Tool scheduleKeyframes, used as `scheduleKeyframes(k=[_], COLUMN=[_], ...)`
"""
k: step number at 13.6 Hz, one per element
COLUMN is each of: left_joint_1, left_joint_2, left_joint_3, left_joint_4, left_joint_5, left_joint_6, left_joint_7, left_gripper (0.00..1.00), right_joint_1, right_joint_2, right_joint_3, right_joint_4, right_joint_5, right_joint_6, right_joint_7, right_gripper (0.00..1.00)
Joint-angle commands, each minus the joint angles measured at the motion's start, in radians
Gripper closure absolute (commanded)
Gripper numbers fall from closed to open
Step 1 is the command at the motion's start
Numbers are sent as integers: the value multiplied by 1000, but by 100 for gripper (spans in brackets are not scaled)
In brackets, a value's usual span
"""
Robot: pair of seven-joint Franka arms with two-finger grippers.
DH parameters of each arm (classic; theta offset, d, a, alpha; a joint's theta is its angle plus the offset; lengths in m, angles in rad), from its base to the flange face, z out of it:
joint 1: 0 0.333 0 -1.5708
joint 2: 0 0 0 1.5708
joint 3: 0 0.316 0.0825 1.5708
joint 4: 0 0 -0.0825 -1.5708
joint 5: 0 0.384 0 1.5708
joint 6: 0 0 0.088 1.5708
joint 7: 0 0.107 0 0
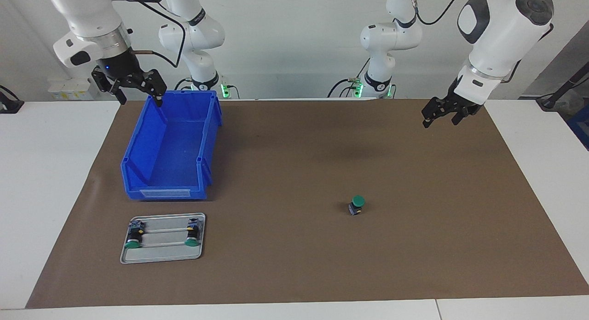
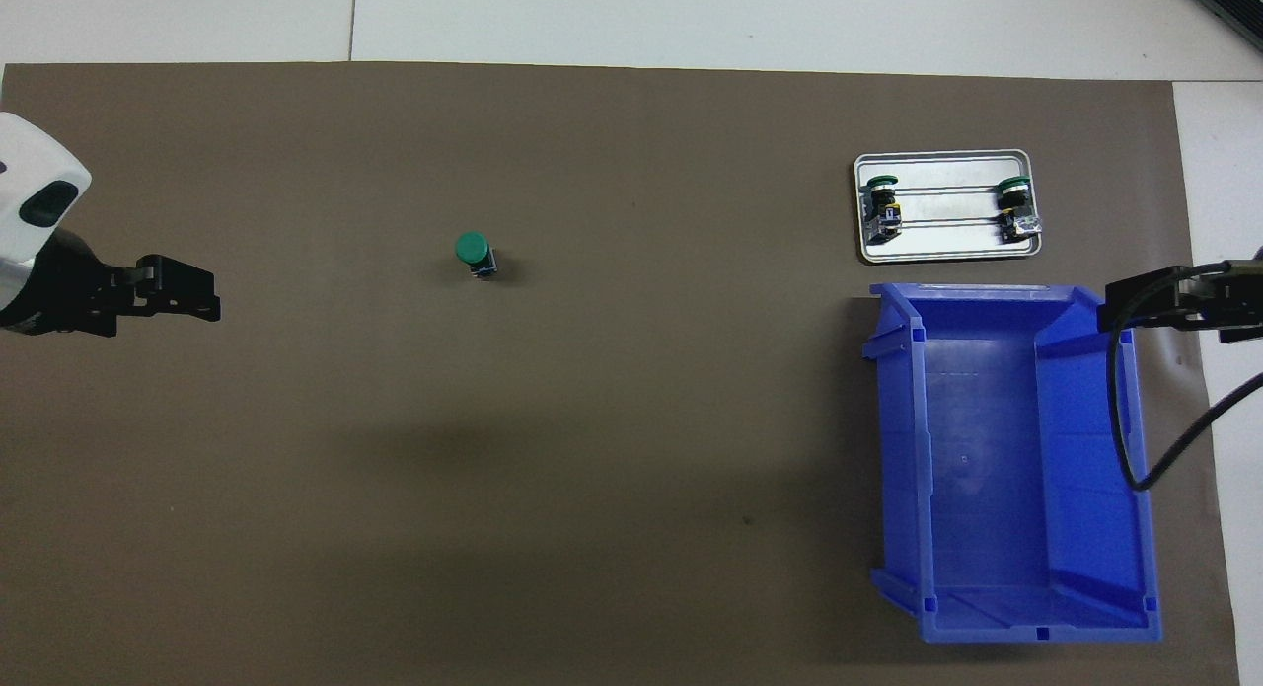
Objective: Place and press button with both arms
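We see the green push-button [image 1: 357,205] standing cap-up on the brown mat [image 1: 294,264], alone to the right of the left tool [image 1: 441,115], likely set out for pickup. Left tool hovers over the mat, jaws spread, empty. Right tool [image 1: 138,90] waits over the blue bin's [image 1: 165,191] rim, open, empty
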Motion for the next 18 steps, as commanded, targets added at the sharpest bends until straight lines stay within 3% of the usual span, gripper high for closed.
scheduleKeyframes(k=[1,8,12,16,18], left_joint_1=[-1,1,2,-8,-10], left_joint_2=[-7,-1,6,6,4], left_joint_3=[3,7,12,10,10], left_joint_4=[1,24,50,49,43], left_joint_5=[15,18,22,96,97], left_joint_6=[18,-22,-48,-32,-30], left_joint_7=[2,5,98,235,238], left_gripper=[2,2,2,2,2], right_joint_1=[-8,-12,29,147,236], right_joint_2=[-12,-12,-25,70,167], right_joint_3=[-4,-4,5,7,10], right_joint_4=[-11,-16,-70,-77,-54], right_joint_5=[12,13,18,140,174], right_joint_6=[-8,3,130,327,454], right_joint_7=[-6,-3,-4,40,124], right_gripper=[0,0,0,0,0])
